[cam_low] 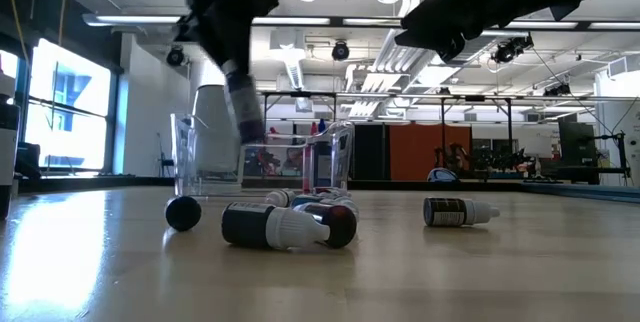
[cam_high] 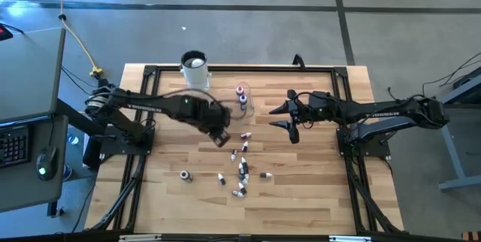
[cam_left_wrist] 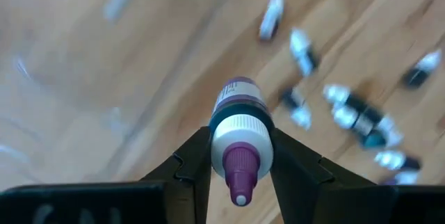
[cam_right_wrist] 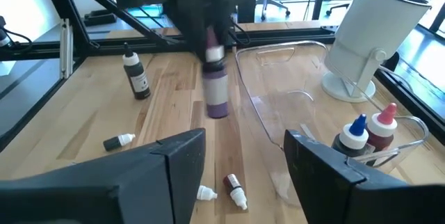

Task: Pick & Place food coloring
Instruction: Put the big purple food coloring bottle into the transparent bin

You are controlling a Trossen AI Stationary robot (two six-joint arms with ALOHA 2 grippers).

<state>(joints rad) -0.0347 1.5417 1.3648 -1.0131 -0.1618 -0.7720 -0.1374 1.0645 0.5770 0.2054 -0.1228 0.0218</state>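
Note:
My left gripper (cam_high: 221,138) is over the middle of the table, shut on one food coloring bottle (cam_left_wrist: 240,123) with a purple tip and a purple body (cam_right_wrist: 217,93). Several more small bottles (cam_high: 240,170) lie scattered on the wood nearer the table's front, and one (cam_right_wrist: 137,75) stands upright. Beside the held bottle, toward the far edge, is a clear plastic tray (cam_high: 242,105). A blue-tipped bottle (cam_right_wrist: 355,136) and a red-tipped one (cam_right_wrist: 381,125) stand in it. My right gripper (cam_high: 273,119) hovers open to the right of the tray with nothing between its fingers. My left gripper pinches the bottle at its white cap (cam_left_wrist: 240,135), just below the purple tip, one finger (cam_left_wrist: 191,160) on either side. The fingers come from above, pointing steeply down. The bottle is upright, tip up, its body hanging below the fingers, clear of the table.
A tall white cup (cam_high: 194,69) with a dark rim stands at the far edge behind the tray. A black frame (cam_high: 225,70) runs around the tabletop. Bare wood lies at the front left and right of the scattered bottles.

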